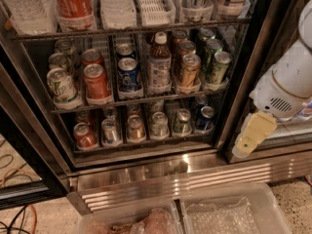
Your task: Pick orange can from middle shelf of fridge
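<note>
The fridge (195, 175) stands open in front of me, with wire racks inside. On the middle shelf (136, 100) an amber-orange can (187, 70) with a silver top stands at the front of its lane, right of centre, and similar cans (185, 49) stand behind it. A tea bottle (159, 65) is on its left and green cans (219, 67) on its right. My gripper (248, 140), cream-coloured under the white arm (287, 84), hangs outside the fridge at the right, in front of the door frame, lower than the can and well apart from it.
Red cans (96, 81), a blue can (128, 74) and pale green cans (61, 85) fill the left lanes. Several cans (135, 127) stand on the lower rack. Large bottles (73, 1) sit above. Clear plastic bins (229, 213) lie on the floor in front, cables (19, 213) at left.
</note>
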You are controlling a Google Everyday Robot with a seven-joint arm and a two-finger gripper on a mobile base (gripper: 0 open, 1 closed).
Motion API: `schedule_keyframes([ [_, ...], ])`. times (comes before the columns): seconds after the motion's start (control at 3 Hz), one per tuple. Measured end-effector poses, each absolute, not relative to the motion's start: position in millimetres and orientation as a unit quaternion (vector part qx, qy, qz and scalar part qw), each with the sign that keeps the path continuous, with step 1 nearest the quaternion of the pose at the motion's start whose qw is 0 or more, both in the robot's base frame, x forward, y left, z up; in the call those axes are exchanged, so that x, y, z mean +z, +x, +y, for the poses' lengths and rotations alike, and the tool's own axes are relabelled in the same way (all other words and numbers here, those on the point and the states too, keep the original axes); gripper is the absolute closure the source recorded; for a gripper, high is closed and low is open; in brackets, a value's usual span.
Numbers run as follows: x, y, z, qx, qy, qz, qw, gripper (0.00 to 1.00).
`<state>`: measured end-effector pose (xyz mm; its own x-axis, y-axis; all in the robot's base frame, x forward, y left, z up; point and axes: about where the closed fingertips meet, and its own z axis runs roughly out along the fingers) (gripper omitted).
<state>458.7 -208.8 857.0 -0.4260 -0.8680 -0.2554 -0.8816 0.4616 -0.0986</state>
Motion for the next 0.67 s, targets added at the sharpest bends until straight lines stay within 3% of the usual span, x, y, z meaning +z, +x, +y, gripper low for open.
schedule_keyframes([
  [0.67, 858.7, 472.1, -200.1, 0.047, -0.484, 0.855, 0.178, 0.0],
])
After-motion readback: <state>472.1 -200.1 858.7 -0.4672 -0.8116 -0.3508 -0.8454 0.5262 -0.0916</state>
